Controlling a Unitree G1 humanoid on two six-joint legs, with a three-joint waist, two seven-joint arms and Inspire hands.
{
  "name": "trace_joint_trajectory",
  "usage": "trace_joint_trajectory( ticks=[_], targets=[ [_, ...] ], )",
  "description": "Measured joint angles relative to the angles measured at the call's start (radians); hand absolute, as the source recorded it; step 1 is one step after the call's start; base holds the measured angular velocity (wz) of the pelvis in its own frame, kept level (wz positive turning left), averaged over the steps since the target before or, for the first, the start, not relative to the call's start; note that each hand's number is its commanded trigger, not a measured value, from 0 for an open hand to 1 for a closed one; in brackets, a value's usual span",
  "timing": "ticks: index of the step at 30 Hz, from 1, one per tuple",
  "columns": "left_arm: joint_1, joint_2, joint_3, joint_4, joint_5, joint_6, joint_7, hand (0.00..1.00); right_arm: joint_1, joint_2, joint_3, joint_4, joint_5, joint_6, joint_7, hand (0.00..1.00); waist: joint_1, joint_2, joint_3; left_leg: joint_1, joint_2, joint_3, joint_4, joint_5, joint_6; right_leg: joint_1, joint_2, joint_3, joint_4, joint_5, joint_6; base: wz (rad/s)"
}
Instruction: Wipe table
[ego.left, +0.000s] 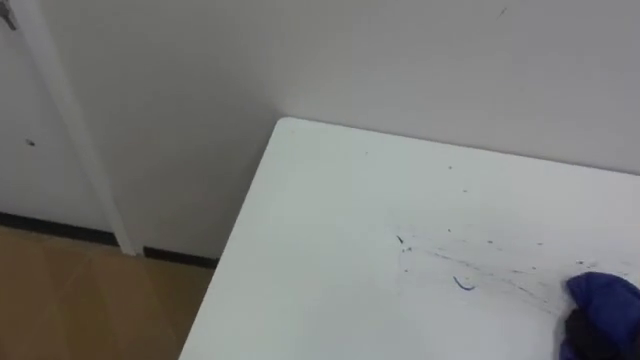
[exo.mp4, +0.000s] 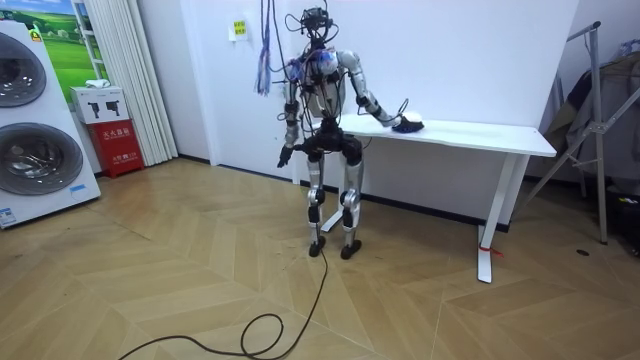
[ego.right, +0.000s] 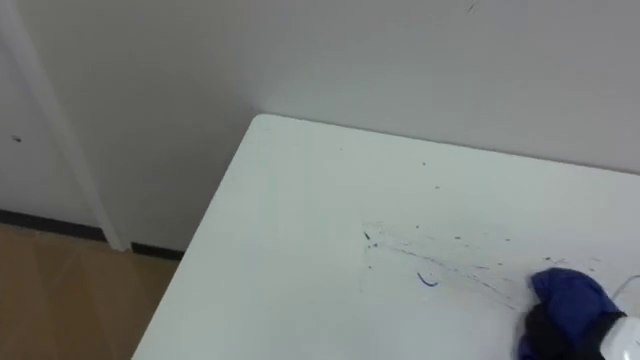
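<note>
Standing at the end of the white table (ego.left: 330, 220) that lies on the room view's left, the robot faces the wall (ego.left: 400, 60) behind it. The table's far edge runs along that wall, and its near corner is rounded. The tabletop is bare from that corner to some thin blue pen marks (ego.left: 462, 283) farther in. Off the table's end, the wooden floor (exo.mp4: 180, 260) is wide and open. Two washing machines (exo.mp4: 30, 130) and a small red box (exo.mp4: 118, 145) stand well apart from the table. A metal stand (exo.mp4: 600, 130) is past the table's other end. The right arm reaches out over the table, low and nearly straight. The right hand (ego.right: 550, 338) is at a blue cloth (ego.right: 570, 295), which lies on the tabletop just beside the pen marks. You cannot tell if this hand is open or shut. The left hand (exo.mp4: 285, 157) hangs down by the hip, away from the table, and it is open.
</note>
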Motion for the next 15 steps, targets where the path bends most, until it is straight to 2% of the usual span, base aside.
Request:
trace_joint_trajectory(
  ticks=[1,2,3,4,5,6,8,9,11,12,13,14,15],
  targets=[
    [-0.005,0.0,-0.015,0.0,-0.011,0.0,0.001,0.0,-0.028,0.017,0.076,-0.061,-0.004,0.031,0.063,1.0,0.03,0.0,0.0021,-0.005,0.001,-0.004,0.0,-0.002,-0.005,-0.014,0.007,-0.012,0.001,0.008,-0.011,-0.71],
    [-0.006,0.0,-0.02,0.0,-0.015,0.0,0.001,0.0,-0.051,0.02,0.112,-0.083,-0.009,0.039,0.095,1.0,0.04,0.0,0.0023,-0.011,0.003,-0.004,0.002,-0.002,-0.006,-0.022,0.008,-0.017,0.002,0.012,-0.016,-0.52],
    [-0.01,0.001,-0.042,-0.001,-0.019,0.004,0.001,0.0,-0.116,0.046,0.202,-0.1,-0.029,0.05,0.149,1.0,0.051,-0.001,0.0122,-0.017,0.007,-0.005,0.003,0.0,-0.01,-0.034,0.008,-0.03,0.007,0.015,-0.022,-0.23],
    [-0.024,0.001,-0.068,-0.003,-0.021,0.005,0.0,0.0,-0.192,0.06,0.283,-0.101,-0.04,0.047,0.201,1.0,0.065,-0.004,0.0268,-0.029,0.01,-0.005,0.002,0.003,-0.014,-0.055,0.007,-0.047,0.021,0.013,-0.027,-0.1],
    [-0.033,0.0,-0.082,-0.004,-0.022,0.004,0.0,0.0,-0.225,0.064,0.315,-0.102,-0.048,0.042,0.224,1.0,0.072,-0.006,0.0329,-0.036,0.01,-0.005,0.002,0.007,-0.016,-0.064,0.006,-0.049,0.026,0.011,-0.032,0.06],
    [-0.043,-0.002,-0.104,-0.003,-0.023,0.001,0.0,0.0,-0.282,0.066,0.36,-0.103,-0.073,0.028,0.262,1.0,0.099,-0.005,0.0418,-0.05,0.01,-0.009,0.002,0.016,-0.017,-0.082,0.005,-0.052,0.036,0.008,-0.036,0.22],
    [-0.045,-0.001,-0.118,-0.004,-0.037,0.0,-0.001,0.0,-0.33,0.075,0.371,-0.103,-0.072,-0.003,0.287,1.0,0.112,-0.007,0.0404,-0.065,0.011,-0.032,0.003,0.02,-0.017,-0.091,0.0,-0.076,0.034,0.005,-0.038,0.44],
    [-0.034,0.001,-0.117,-0.005,-0.058,0.0,-0.002,0.0,-0.336,0.074,0.37,-0.102,-0.05,-0.015,0.287,1.0,0.116,-0.009,0.0383,-0.068,0.01,-0.048,0.005,0.025,-0.016,-0.09,-0.006,-0.099,0.035,-0.002,-0.037,0.54],
    [-0.018,0.012,-0.107,-0.003,-0.078,0.001,-0.009,0.0,-0.331,0.073,0.356,-0.074,-0.003,-0.026,0.285,1.0,0.117,-0.012,0.0373,-0.068,0.014,-0.052,0.008,0.026,-0.015,-0.09,-0.008,-0.107,0.036,-0.008,-0.035,0.38],
    [-0.015,0.019,-0.079,-0.002,-0.079,0.0,-0.02,0.0,-0.321,0.061,0.339,-0.054,0.018,-0.049,0.252,1.0,0.114,-0.018,0.0352,-0.079,0.015,-0.053,0.018,0.025,-0.015,-0.09,-0.013,-0.121,0.033,-0.01,-0.033,0.26],
    [-0.016,0.029,-0.044,-0.002,-0.076,-0.005,-0.034,0.0,-0.311,0.047,0.302,-0.02,0.022,-0.078,0.23,1.0,0.106,-0.023,0.0344,-0.09,0.02,-0.055,0.035,0.024,-0.013,-0.092,-0.018,-0.124,0.038,-0.012,-0.024,0.27],
    [-0.016,0.036,-0.028,-0.002,-0.075,-0.01,-0.04,0.0,-0.307,0.039,0.281,0.009,0.021,-0.09,0.216,1.0,0.102,-0.019,0.037,-0.092,0.024,-0.054,0.041,0.023,-0.013,-0.098,-0.023,-0.125,0.054,-0.019,-0.009,0.3],
    [-0.018,0.055,0.003,-0.004,-0.075,-0.02,-0.052,0.0,-0.29,0.015,0.237,0.069,0.032,-0.105,0.186,1.0,0.095,-0.027,0.0314,-0.099,0.025,-0.048,0.06,0.022,-0.013,-0.118,-0.077,-0.165,0.12,-0.044,0.016,0.25]
  ],
)
